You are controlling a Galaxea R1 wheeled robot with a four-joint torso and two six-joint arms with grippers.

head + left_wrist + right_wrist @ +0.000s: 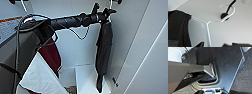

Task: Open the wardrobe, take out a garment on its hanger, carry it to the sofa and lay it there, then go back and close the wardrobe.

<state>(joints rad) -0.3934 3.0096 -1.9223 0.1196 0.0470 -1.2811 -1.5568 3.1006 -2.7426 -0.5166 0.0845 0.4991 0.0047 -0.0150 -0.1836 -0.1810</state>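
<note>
The robot's left arm reaches into the open wardrobe (130,37). Its left gripper (106,13) sits at the top of the white hanger (208,23) (hook over a dark peg), from which the black garment (103,50) hangs straight down. Whether the jaws grip the hanger cannot be told. A maroon garment (51,53) with a white panel hangs beside it.

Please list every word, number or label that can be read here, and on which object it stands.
None can be read.
Sheet on the wall, beside the open wardrobe: marks under an orange stripe, too blurred.
Black garment: pale patterned patch near its edge, too blurred.
</note>
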